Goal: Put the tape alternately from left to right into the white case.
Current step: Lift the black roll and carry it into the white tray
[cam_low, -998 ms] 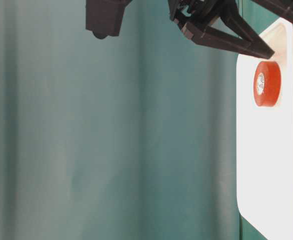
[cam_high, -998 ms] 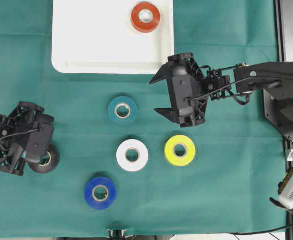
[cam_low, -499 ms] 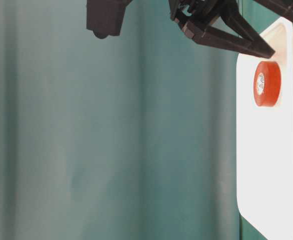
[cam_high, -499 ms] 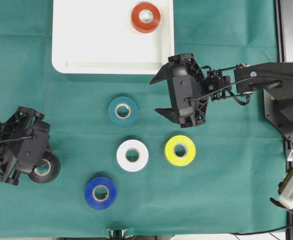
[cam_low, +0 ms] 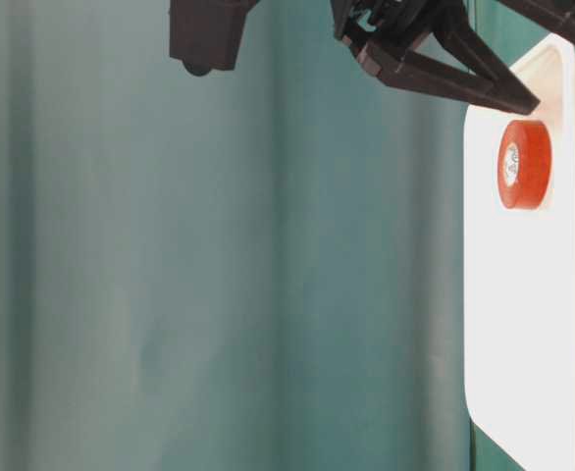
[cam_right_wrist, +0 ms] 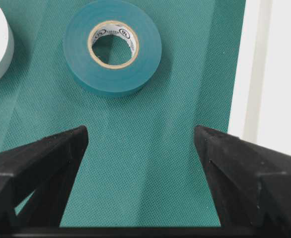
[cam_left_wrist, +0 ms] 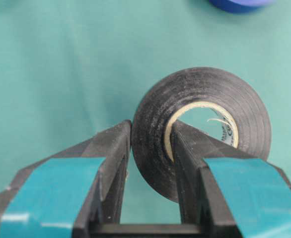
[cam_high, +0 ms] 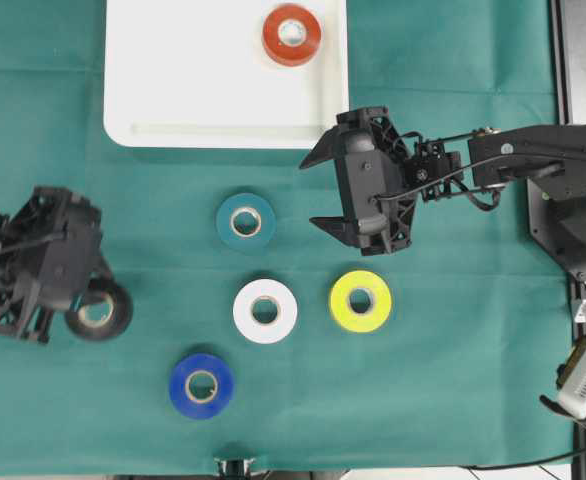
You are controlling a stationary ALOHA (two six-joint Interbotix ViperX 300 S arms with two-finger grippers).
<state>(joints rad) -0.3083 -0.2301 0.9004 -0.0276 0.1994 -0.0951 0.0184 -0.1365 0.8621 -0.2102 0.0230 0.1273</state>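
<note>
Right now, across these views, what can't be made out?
- White case: its far edge is cut off by the top of the overhead view, so its full extent is unseen.
- Black roll: partly hidden under the left tool overhead.
- Table-level view: only the red roll shows; the other rolls are out of frame.

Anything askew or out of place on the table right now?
Nothing stands out. The red roll lies flat in the white case; the left hand pinches the black roll through its wall, and the others lie flat on the cloth.
</note>
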